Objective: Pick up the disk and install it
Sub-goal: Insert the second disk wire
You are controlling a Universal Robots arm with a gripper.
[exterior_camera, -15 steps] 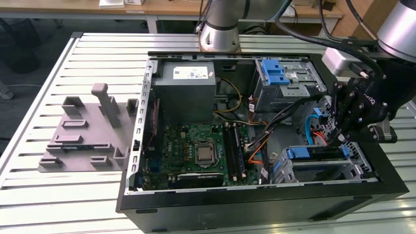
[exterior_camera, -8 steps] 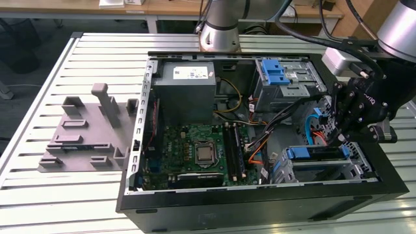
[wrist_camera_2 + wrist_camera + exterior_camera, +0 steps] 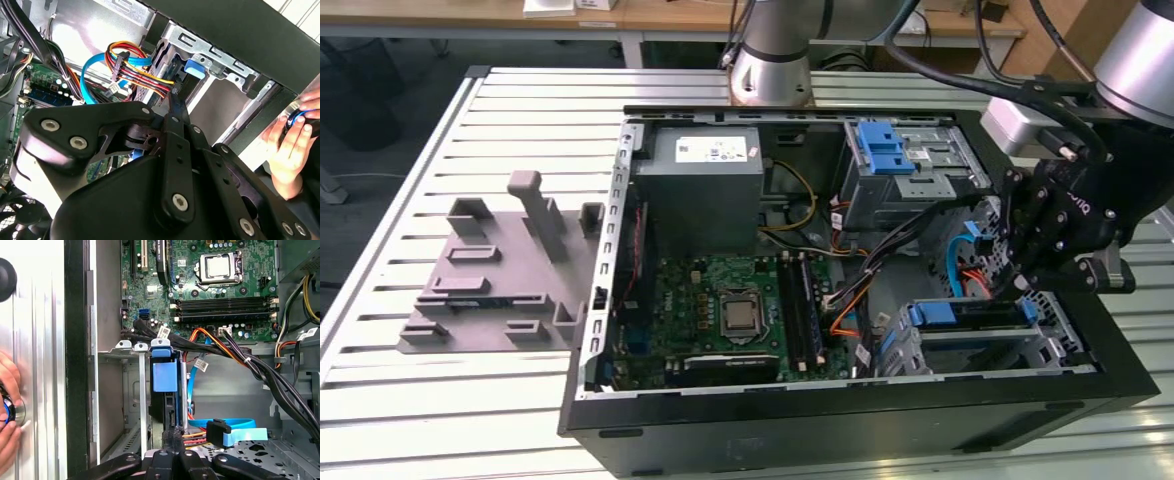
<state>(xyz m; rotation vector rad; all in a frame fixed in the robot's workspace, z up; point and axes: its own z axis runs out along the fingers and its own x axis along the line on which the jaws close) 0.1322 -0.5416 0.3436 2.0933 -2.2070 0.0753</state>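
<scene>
The disk [image 3: 165,375], a dark drive in a blue plastic carrier, stands on edge inside the metal drive cage [image 3: 131,345] at the near right corner of the open computer case. In the exterior view its blue carrier [image 3: 950,315] shows at the cage's top. My gripper [image 3: 173,436] is shut, its two thin black fingers pressed together with nothing between them. The tips sit right at the disk's end by the cable connectors; contact cannot be told. In the second wrist view the shut gripper [image 3: 175,106] points at the red, yellow and orange cables.
Bundles of black, orange and blue cables [image 3: 235,352] run past the cage. The motherboard [image 3: 734,310], grey power-supply box [image 3: 707,165] and an upper blue-fronted bay [image 3: 897,150] fill the case. A person's hand [image 3: 292,145] rests outside the case wall. A grey fixture [image 3: 494,270] lies on the table.
</scene>
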